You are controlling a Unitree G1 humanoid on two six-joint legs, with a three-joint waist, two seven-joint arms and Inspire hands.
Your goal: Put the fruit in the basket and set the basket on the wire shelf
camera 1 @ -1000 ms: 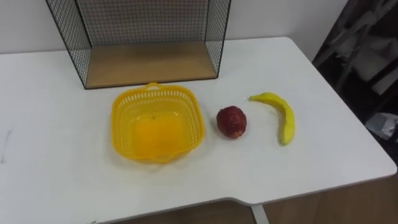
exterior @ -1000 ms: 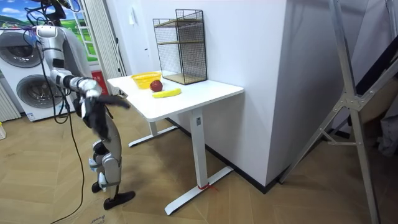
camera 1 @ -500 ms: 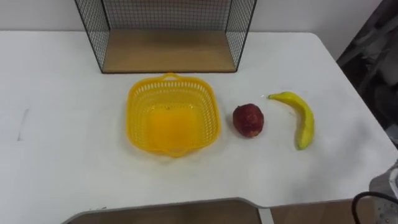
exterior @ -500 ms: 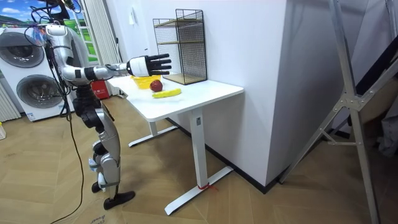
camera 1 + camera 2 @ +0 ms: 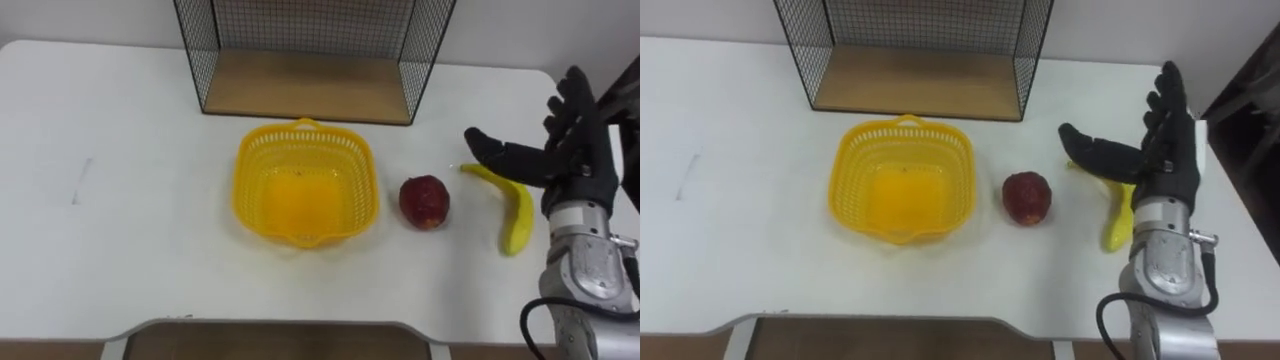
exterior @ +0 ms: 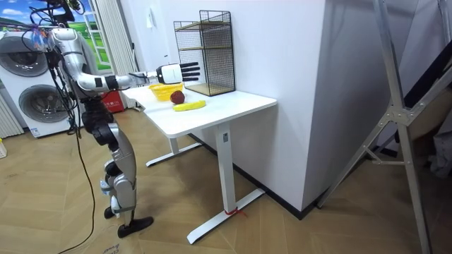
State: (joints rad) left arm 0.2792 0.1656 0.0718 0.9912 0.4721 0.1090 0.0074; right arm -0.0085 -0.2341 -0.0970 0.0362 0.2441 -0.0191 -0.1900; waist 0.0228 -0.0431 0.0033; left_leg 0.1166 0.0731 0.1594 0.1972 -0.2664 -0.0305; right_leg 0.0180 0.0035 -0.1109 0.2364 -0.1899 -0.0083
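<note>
An empty yellow plastic basket sits in the middle of the white table. To its right lies a dark red apple-like fruit, and further right a yellow banana. Behind them stands the black wire shelf with a wooden floor. My right hand hangs open above the banana, fingers spread and thumb pointing toward the red fruit, holding nothing.
The table's right edge runs just behind my right hand. A faint mark is on the tabletop at left. I stand at the table's long front side, with washing machines behind me in the room view.
My right arm has swung up from my side and now reaches out over the table, its hand above the banana. The eye view has shifted, so the table's things sit further right.
</note>
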